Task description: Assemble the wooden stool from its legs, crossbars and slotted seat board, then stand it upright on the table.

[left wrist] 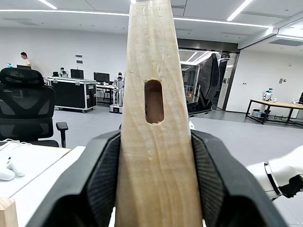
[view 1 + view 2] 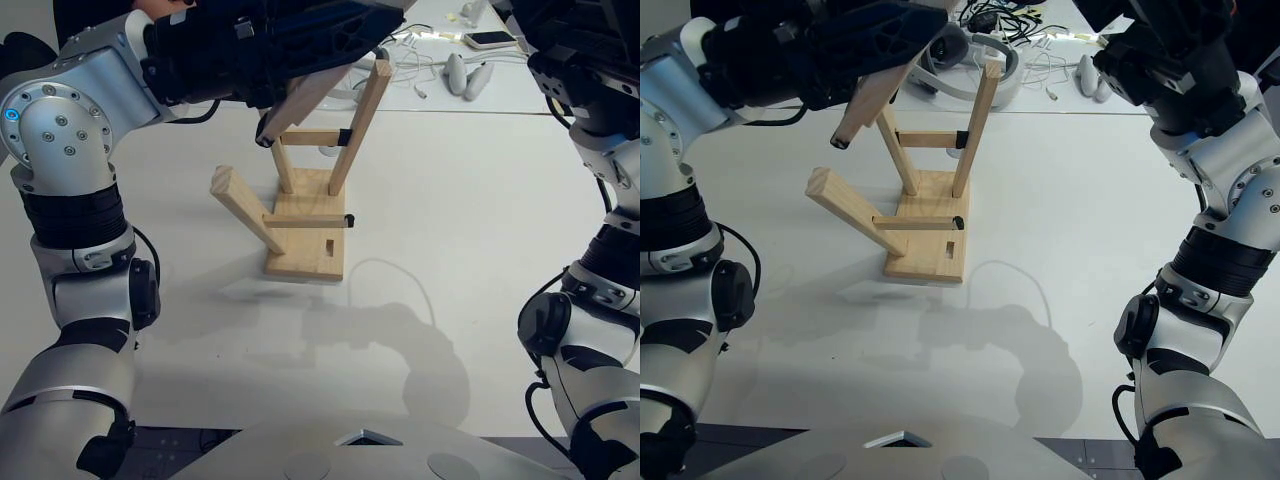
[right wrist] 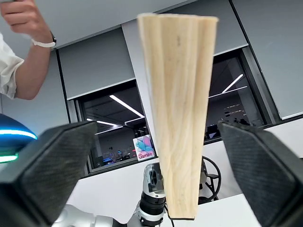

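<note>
Left gripper (image 1: 154, 189) clamps leg (image 1: 151, 61); seat board (image 2: 300, 260) — flat

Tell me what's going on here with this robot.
Assembly is partway done. The seat board lies flat on the table with three legs and two crossbars rising from it. The left gripper is shut on a slotted leg above them. The same leg stands between the right gripper's open fingers.

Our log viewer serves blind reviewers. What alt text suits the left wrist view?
A pale wooden stool leg with an oval mortise hole is clamped between the two black padded fingers of the left gripper. Behind lie a large office hall and a black mesh chair.
</note>
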